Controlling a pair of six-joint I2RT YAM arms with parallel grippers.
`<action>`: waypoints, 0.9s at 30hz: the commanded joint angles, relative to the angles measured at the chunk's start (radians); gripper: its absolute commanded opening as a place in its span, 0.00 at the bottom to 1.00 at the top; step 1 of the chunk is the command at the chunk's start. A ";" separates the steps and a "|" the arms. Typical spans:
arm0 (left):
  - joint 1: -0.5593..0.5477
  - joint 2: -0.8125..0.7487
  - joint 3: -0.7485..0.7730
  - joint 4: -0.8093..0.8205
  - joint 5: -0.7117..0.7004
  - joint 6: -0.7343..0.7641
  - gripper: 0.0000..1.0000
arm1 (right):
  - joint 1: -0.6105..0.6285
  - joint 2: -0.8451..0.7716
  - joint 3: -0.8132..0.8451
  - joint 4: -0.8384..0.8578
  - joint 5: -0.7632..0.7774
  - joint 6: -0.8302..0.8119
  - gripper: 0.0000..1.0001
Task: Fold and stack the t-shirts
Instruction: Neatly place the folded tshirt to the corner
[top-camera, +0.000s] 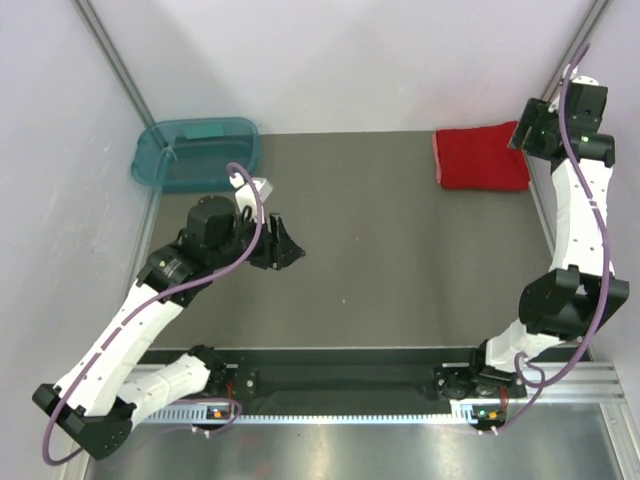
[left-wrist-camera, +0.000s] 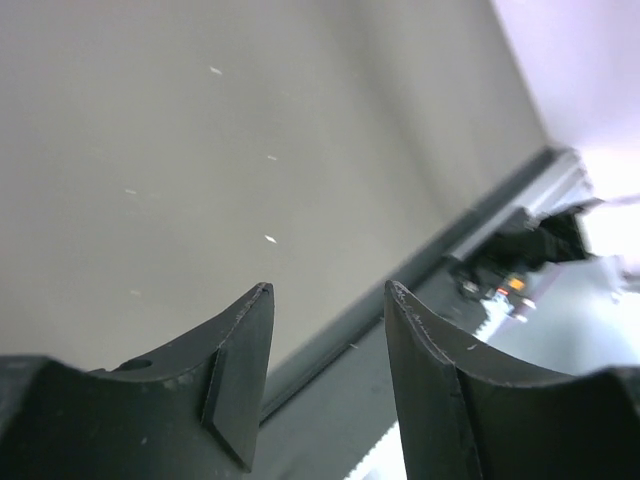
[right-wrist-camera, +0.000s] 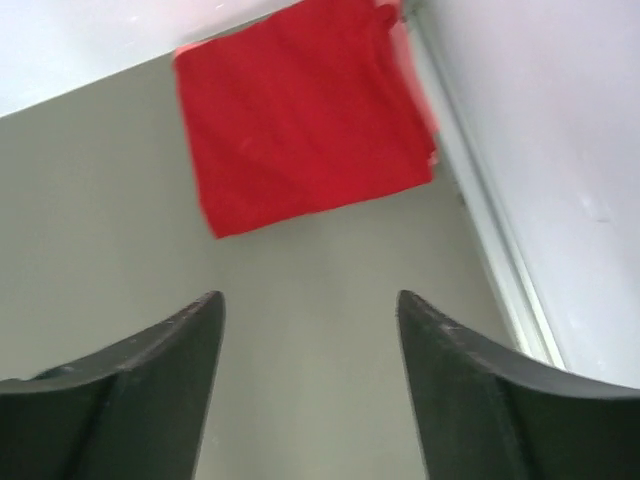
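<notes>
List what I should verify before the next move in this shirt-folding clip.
1. Left gripper empty, jaws apart: ok.
2. Right gripper empty, jaws apart, short of the cloth: ok.
3. Red t-shirt folded into a flat rectangle by the table's far right edge: ok.
4. Stack complete: cannot tell; only a lighter pink edge shows beneath one side of it.
5. Teal tub holds no shirt: cannot tell.

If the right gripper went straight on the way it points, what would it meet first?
Probably the bare grey table mat just short of the folded red cloth t-shirt; depth is hard to judge.
</notes>
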 joint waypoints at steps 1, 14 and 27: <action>0.005 -0.041 -0.016 0.020 0.091 -0.067 0.53 | 0.006 -0.030 -0.082 0.038 -0.125 0.005 0.67; 0.007 0.003 -0.025 0.142 0.059 -0.054 0.53 | -0.046 0.393 -0.020 0.497 -0.211 0.022 0.15; 0.004 0.272 0.070 0.314 -0.022 -0.035 0.52 | -0.163 0.835 0.425 0.574 -0.260 0.132 0.04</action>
